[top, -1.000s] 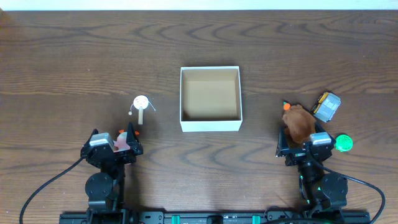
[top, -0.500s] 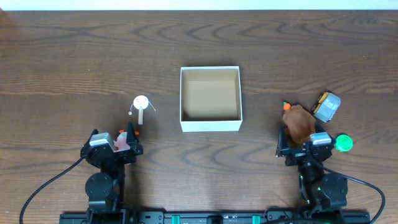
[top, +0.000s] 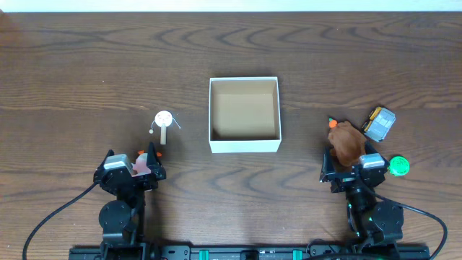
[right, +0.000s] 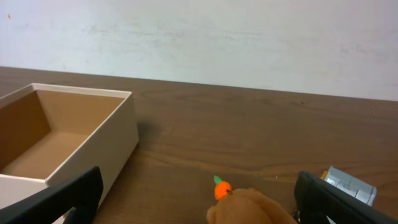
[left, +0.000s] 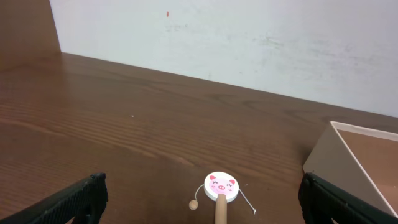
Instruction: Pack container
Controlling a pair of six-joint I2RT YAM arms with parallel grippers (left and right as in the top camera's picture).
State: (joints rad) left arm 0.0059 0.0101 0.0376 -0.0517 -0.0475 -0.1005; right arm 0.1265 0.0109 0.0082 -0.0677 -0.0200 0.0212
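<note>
The container (top: 244,146) is a square white box with a brown inside, empty, at the table's middle; it also shows in the left wrist view (left: 329,155) and the right wrist view (right: 93,149). A pig-face rattle drum (top: 164,119) on a wooden stick lies left of it, straight ahead of my left gripper (top: 132,163), which is open and empty (left: 199,211). A brown plush with a round orange fruit (top: 347,141) lies right of the container, just in front of my open, empty right gripper (top: 351,167), between its fingers in the right wrist view (right: 252,208).
A grey and yellow toy (top: 379,123) lies at the far right, also in the right wrist view (right: 349,184). A green round toy (top: 398,166) lies beside the right gripper. A white wall runs along the table's far edge.
</note>
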